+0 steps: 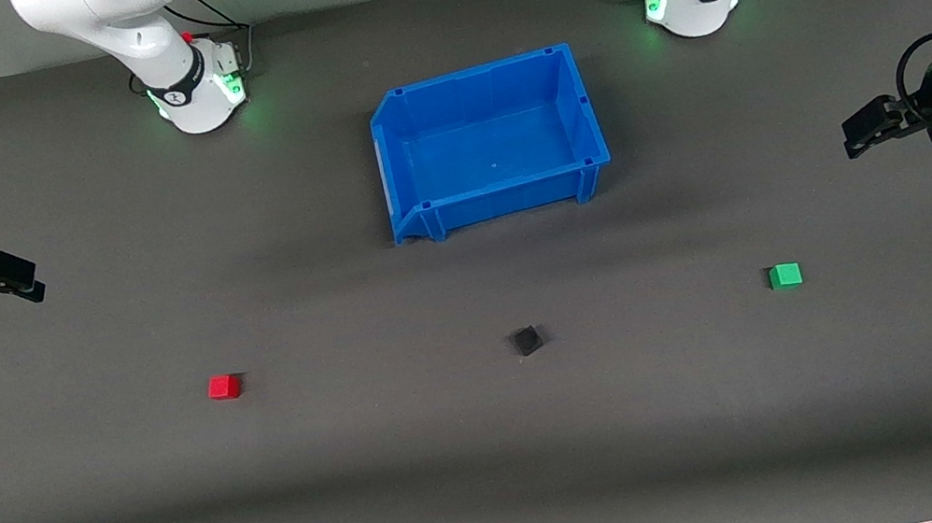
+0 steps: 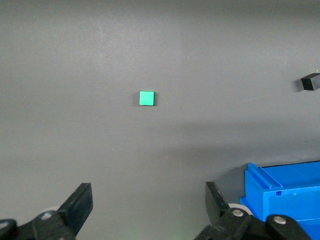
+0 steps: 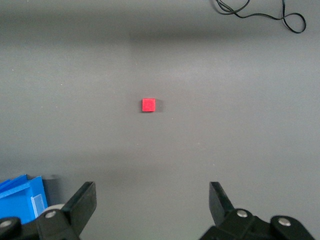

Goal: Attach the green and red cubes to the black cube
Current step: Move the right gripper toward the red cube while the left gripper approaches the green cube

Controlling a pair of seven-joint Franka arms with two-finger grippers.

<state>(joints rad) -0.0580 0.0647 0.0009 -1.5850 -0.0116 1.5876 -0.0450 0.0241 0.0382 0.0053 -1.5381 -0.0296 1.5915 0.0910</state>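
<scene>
Hovering high, left gripper [image 2: 146, 210] wide open, empty, over mat at left arm's end; right gripper [image 3: 152, 210] same at right arm's end. Green cube [image 1: 785, 275], black cube [image 1: 527, 340], red cube [image 1: 224, 386] well apart in row, nearer camera than blue bin [image 1: 490, 142]. Likely approach step; next: descend, grasp cubes.

Front view: high, facing the arm bases along its top edge, whole mat [image 1: 497, 446] in frame. Left wrist view: looks down from well up, green cube [image 2: 146, 98] near centre, bin [image 2: 282, 197] corner lower right. Right wrist view: same height, red cube [image 3: 148, 104] central. All three share the bin.
</scene>
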